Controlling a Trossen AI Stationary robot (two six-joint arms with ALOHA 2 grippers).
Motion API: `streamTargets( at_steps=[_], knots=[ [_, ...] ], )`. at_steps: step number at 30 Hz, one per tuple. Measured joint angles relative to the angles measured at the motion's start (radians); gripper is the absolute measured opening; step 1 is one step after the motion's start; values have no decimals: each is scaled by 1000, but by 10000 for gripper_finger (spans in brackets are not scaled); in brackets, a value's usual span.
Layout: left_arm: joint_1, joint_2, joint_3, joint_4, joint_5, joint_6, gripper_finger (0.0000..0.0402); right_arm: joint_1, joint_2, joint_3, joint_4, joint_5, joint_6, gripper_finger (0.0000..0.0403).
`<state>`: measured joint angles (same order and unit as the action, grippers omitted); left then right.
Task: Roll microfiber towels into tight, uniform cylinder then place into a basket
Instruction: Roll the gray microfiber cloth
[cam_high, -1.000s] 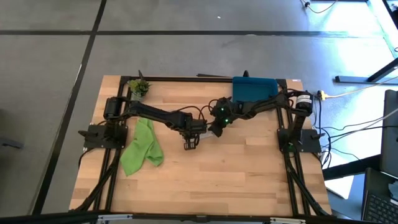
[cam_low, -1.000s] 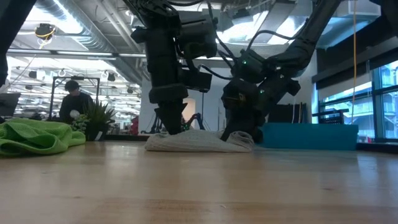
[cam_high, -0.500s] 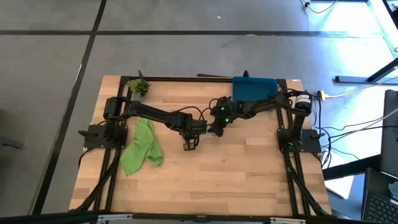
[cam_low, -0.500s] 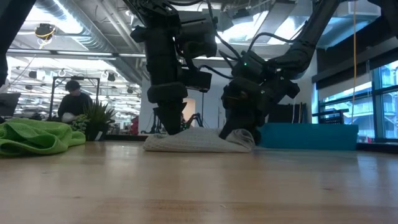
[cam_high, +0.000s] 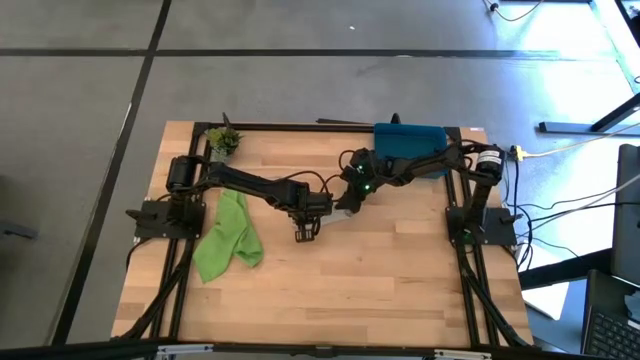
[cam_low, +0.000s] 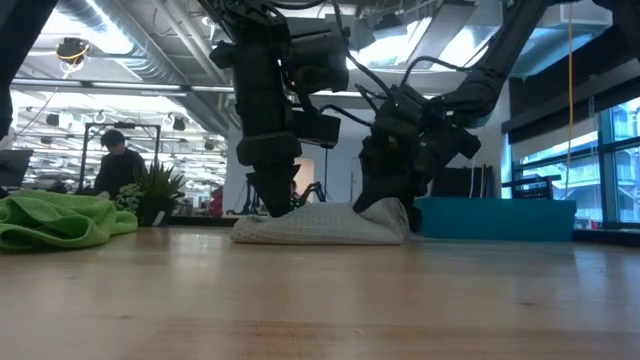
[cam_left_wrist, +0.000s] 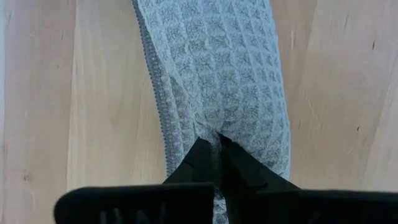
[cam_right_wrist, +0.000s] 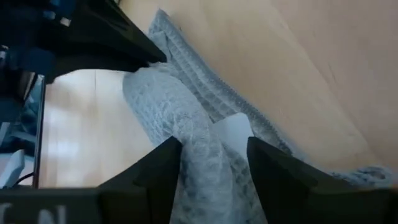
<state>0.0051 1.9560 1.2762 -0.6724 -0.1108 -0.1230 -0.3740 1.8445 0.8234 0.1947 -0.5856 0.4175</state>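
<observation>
The light grey towel (cam_low: 315, 225) lies bunched lengthwise on the table's middle, between my two grippers; it also shows in the high view (cam_high: 330, 213). My left gripper (cam_high: 307, 226) is shut on its left end. My right gripper (cam_high: 347, 200) is part open around its right end, where the small white tag (cam_right_wrist: 233, 132) shows. The lime green towel (cam_high: 228, 236) lies crumpled on the table's left side. The dark-blue basket (cam_high: 408, 143) stands at the far right edge. My left gripper pinches a crease of the grey towel (cam_left_wrist: 217, 132) between its two fingertips, near the towel's left end. The fingers come from above, pointing down. That end lies on the table. My right gripper has the towel's bunched right end (cam_right_wrist: 198, 155) between its two parted fingers (cam_right_wrist: 163, 163), which come slanting down from the table's right. That end (cam_low: 392, 212) is raised a little off the wood; the rest lies on the table.
A small green potted plant (cam_high: 222, 140) stands at the far left corner. Bare wood reaches from the towels to the table's near edge (cam_high: 340, 300). A person (cam_low: 118, 160) shows in the room behind the table.
My right gripper has gone up a little with the grey towel's right end, which now stands raised. The towel's left end has stayed on the table under my left gripper.
</observation>
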Motion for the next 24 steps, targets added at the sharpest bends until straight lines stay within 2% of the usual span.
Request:
streamTargets(
  at_steps=[5, 11, 19, 24],
  knots=[
    [0, 0, 0, 0, -1, 0, 2, 0, -58, 0, -18, 75, -11, 189],
    [0, 0, 0, 2, -2, 1, 2, 17, -151, 0, -124, 161, -90, 189],
    [0, 0, 0, 4, -3, 2, 2, 149, -279, 0, -214, 193, -236, 189],
    [0, 0, 0, 10, -3, 6, 2, 246, -286, 0, -232, 189, -249, 189]
  ],
)
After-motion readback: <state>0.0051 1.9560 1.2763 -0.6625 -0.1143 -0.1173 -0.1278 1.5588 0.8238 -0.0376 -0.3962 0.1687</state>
